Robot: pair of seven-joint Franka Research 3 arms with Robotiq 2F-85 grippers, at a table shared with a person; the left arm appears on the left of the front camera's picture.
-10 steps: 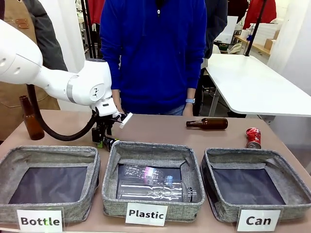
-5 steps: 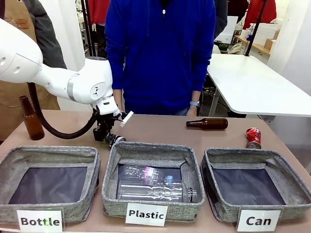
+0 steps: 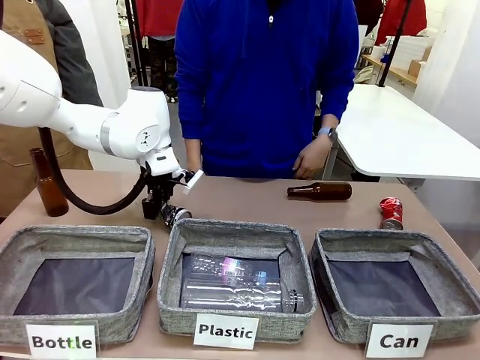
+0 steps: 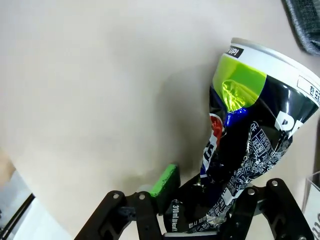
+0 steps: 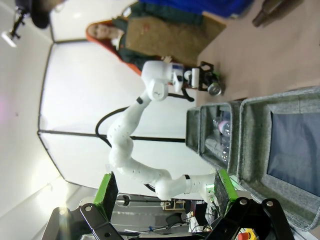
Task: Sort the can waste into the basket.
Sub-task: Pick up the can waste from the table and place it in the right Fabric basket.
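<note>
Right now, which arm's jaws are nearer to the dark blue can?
The left jaws, shut on the blue can just behind the middle bin; the right jaws stand open, far from it.

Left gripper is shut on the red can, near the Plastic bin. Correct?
No: the left gripper is shut on the blue can, not the red one, near the Plastic bin; the left wrist view shows it. The red can lies on the table beyond the Can bin.
</note>
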